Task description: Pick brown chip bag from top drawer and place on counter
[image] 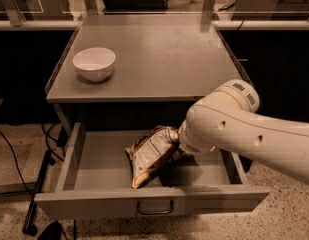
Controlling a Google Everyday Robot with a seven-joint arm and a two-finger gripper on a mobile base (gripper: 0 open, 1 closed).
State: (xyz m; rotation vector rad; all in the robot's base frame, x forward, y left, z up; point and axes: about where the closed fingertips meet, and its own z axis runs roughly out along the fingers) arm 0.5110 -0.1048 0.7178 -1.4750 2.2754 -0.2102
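You see the grey tabletop point(159, 59) over the open top drawer point(94, 204), the white arm point(244, 134) reaching in from the right, the brown chip bag point(151, 154) tilted inside the drawer, the white bowl point(94, 63) on the tabletop's left, and the tool point(178, 148) at the bag's upper end, gripping it.
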